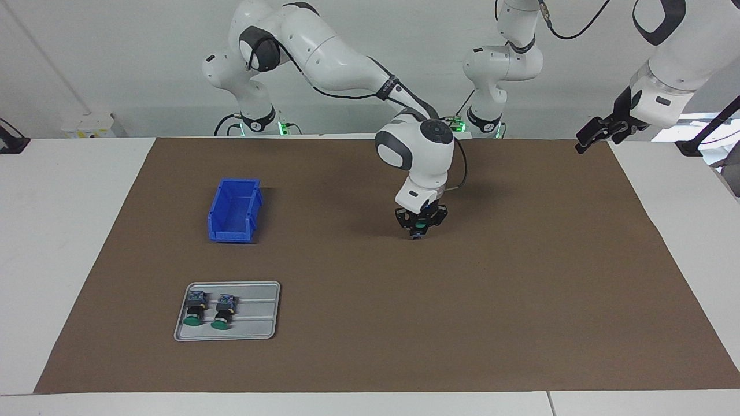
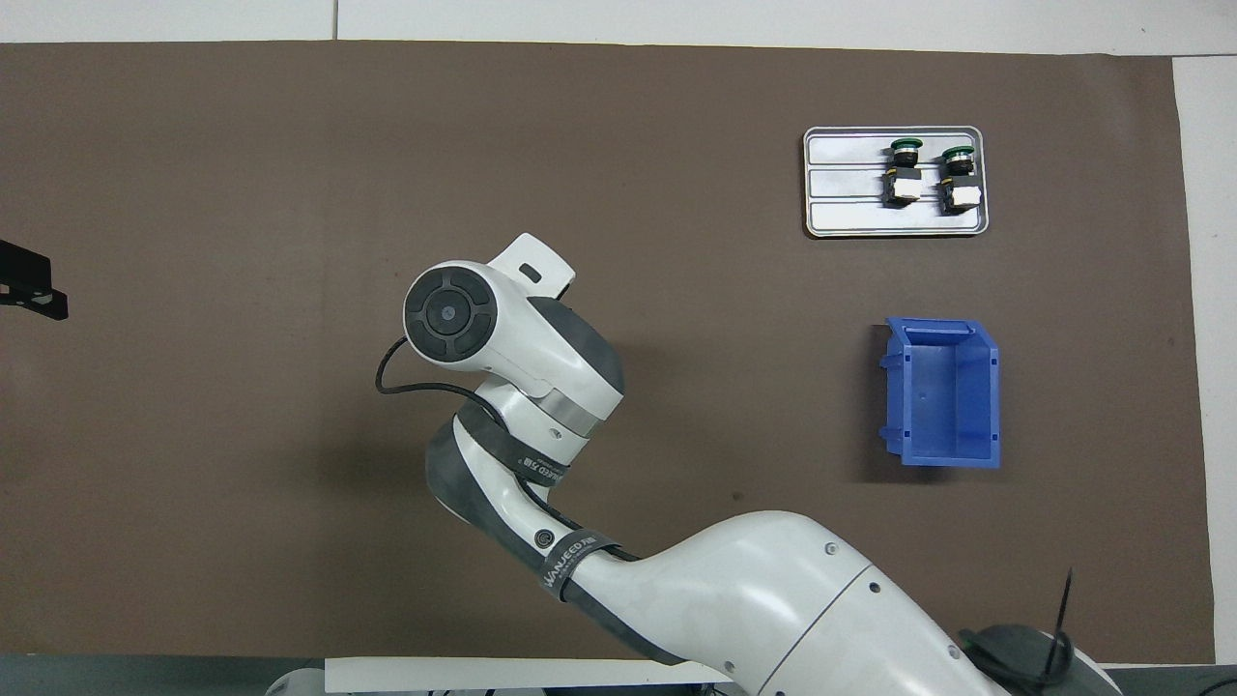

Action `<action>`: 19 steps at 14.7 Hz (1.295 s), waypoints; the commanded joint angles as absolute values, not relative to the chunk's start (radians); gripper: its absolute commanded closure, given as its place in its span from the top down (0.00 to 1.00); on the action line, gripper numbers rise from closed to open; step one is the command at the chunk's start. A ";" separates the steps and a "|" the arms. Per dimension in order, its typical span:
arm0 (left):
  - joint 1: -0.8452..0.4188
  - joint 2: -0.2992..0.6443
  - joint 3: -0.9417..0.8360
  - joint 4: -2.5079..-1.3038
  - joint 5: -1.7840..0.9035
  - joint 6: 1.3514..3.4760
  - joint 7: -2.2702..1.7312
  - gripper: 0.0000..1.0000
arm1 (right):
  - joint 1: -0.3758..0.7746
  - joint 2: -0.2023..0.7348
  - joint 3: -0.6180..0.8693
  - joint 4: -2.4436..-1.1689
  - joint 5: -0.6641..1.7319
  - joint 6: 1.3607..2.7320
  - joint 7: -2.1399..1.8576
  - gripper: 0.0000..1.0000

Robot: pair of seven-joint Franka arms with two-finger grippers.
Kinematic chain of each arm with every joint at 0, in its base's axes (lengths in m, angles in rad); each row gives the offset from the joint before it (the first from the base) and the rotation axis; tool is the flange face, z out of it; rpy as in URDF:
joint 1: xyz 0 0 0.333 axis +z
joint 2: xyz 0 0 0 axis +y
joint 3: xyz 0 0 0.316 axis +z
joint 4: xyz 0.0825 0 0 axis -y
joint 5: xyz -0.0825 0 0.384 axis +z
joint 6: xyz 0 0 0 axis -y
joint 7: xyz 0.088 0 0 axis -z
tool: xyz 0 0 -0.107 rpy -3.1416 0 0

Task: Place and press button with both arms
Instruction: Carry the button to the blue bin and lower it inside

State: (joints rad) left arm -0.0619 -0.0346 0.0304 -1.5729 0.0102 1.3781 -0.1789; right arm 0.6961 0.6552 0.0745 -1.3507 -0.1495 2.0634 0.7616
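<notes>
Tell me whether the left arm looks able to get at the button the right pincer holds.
Probably yes. The right pincer grips the button low over the mat's middle, with bare mat toward the left pincer, which hangs open over the mat's edge; nothing stands between them.

The brown mat [image 1: 520, 300] lies bare around the right arm [image 1: 347, 63], which reaches over its middle. The blue bin [image 1: 234, 211] and grey tray [image 1: 254, 329] with two buttons [image 1: 208, 310] stand toward the right arm's end.

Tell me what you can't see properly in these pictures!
- Overhead view: the right gripper and the button it holds are hidden under the right arm's own wrist.
- Facing view: the button is mostly covered by the right gripper.
- Overhead view: the left gripper is cut off by the picture's edge.
</notes>
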 commanded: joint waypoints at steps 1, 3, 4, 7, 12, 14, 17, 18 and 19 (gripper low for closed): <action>0.008 -0.063 -0.041 -1.603 0.023 1.402 -0.161 1.00 | 0.548 0.505 0.094 -1.444 -0.152 1.990 0.605 0.01; 0.027 -0.064 -0.051 -1.606 0.023 1.440 -0.131 0.99 | 0.436 0.364 0.097 -1.596 -0.114 1.999 0.504 0.01; 0.052 -0.063 -0.073 -1.605 0.021 1.442 -0.124 0.99 | 0.387 0.288 0.097 -1.679 -0.095 2.003 0.435 0.01; 0.061 -0.048 -0.081 -1.588 0.000 1.446 -0.123 0.99 | 0.200 0.068 0.095 -1.911 -0.016 2.003 0.234 0.01; 0.060 -0.035 -0.081 -1.583 -0.011 1.451 -0.124 0.99 | -0.043 -0.098 0.092 -2.155 0.081 2.051 -0.090 0.01; 0.057 -0.031 -0.080 -1.582 -0.012 1.437 -0.124 0.99 | -0.078 -0.123 0.089 -2.229 0.083 2.126 -0.145 0.01; 0.058 -0.035 -0.080 -1.591 -0.026 1.433 -0.123 0.99 | -0.084 -0.124 0.089 -2.285 0.084 2.183 -0.163 0.01; 0.057 -0.035 -0.080 -1.591 -0.025 1.430 -0.124 0.99 | -0.084 -0.123 0.089 -2.310 0.086 2.213 -0.161 0.02; 0.051 -0.035 -0.078 -1.589 -0.020 1.416 -0.126 0.99 | -0.084 -0.121 0.089 -2.328 0.087 2.235 -0.155 0.02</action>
